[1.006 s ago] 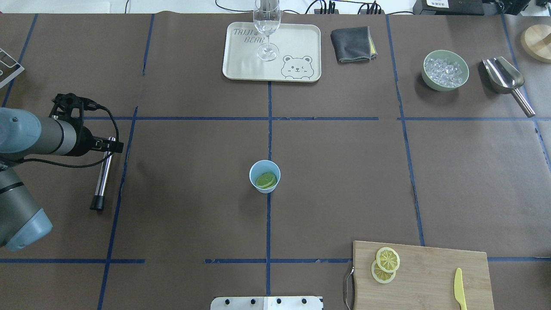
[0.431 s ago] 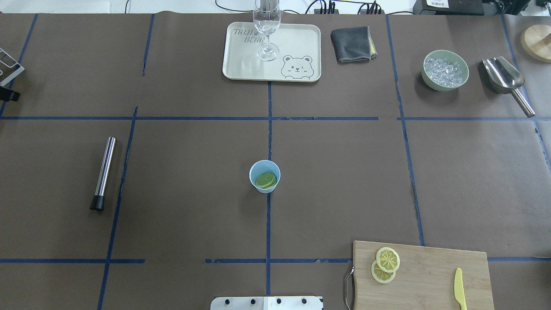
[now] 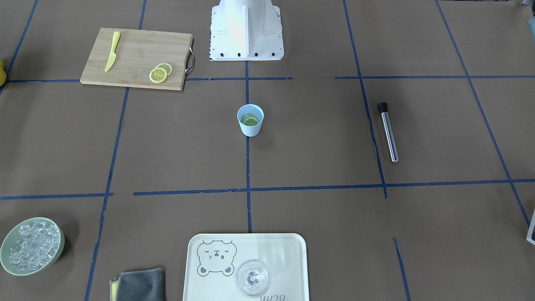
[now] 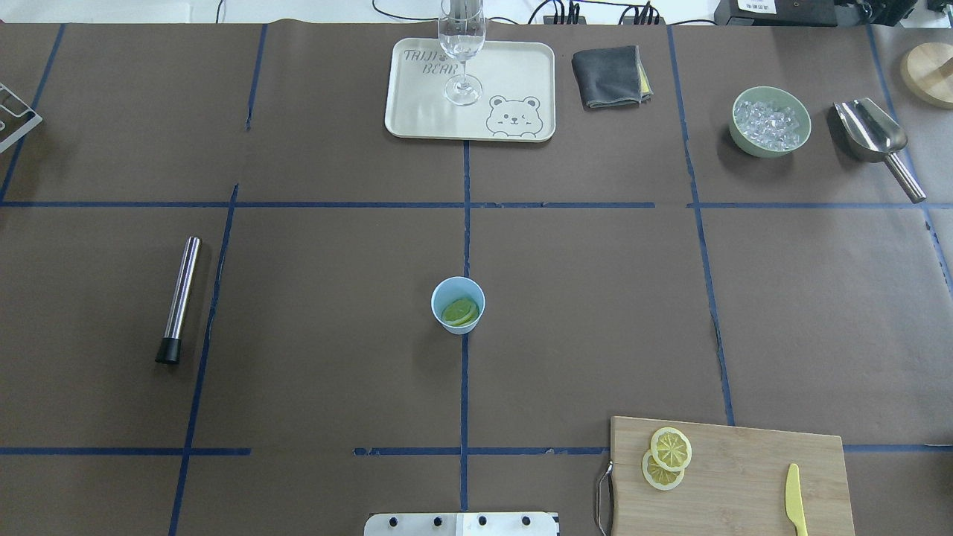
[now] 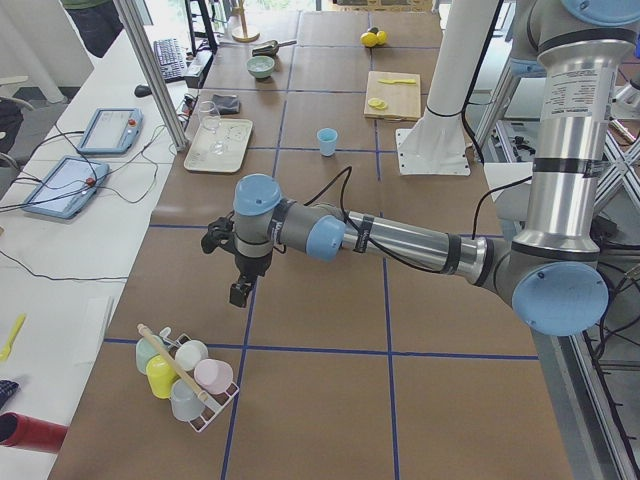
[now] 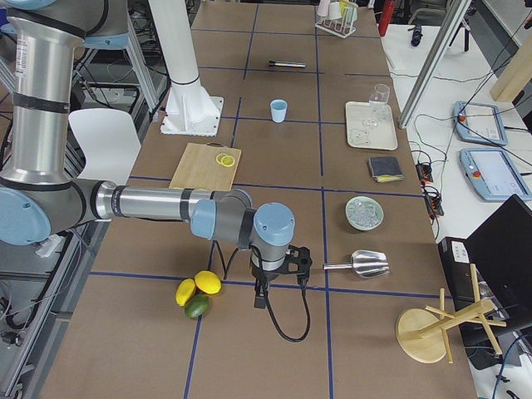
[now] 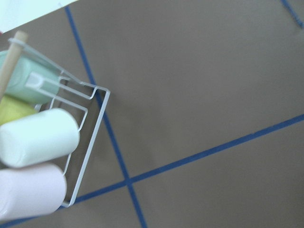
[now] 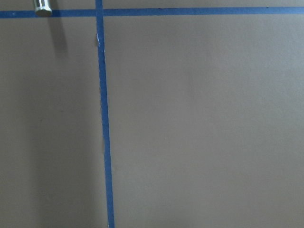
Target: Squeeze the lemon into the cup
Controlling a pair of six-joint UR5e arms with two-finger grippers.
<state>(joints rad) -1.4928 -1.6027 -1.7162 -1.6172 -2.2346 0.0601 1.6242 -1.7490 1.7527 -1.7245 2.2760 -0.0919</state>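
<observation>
The left end effector [image 5: 240,292] and right end effector [image 6: 261,300]: both empty, whether open or closed unclear to us. The lemon [image 4: 667,458] lay five o'clock from the cup [image 4: 458,304], ungripped; we judged squeezing outstanding.

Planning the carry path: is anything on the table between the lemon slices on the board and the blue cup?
Nothing visible. Only bare table lies between the lemon slices and the cup.

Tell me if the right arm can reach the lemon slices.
Probably yes: the lemon slices lie uncovered on the cutting board, the knife apart, with nothing between them and the right arm.
</observation>
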